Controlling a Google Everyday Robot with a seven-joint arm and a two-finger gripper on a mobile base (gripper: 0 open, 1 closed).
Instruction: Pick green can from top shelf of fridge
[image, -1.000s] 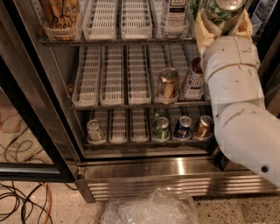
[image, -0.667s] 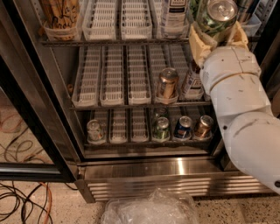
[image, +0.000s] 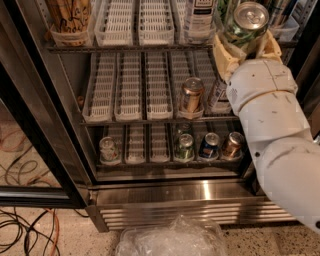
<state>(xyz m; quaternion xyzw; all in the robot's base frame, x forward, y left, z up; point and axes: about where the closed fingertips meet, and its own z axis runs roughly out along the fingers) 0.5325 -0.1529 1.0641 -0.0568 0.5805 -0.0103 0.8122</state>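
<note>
The fridge (image: 60, 130) stands open with its black door frame at the left. My gripper (image: 246, 46) is at the upper right, in front of the top shelf (image: 125, 46). Its cream fingers (image: 226, 56) are shut on the green can (image: 245, 25), a pale green and white can with a silver lid. The can is held upright, out in front of the shelf's front lip. My white arm (image: 280, 140) covers the fridge's right side.
The top shelf holds a brown printed container (image: 70, 20) and a bottle (image: 199, 15). A copper can (image: 191, 95) stands on the middle rack. Several cans (image: 184, 147) stand on the bottom rack. A clear plastic bag (image: 170, 240) and cables (image: 20, 230) lie on the floor.
My gripper has drawn the green can down and outward from the top shelf. More of the can and its lid now show in view.
</note>
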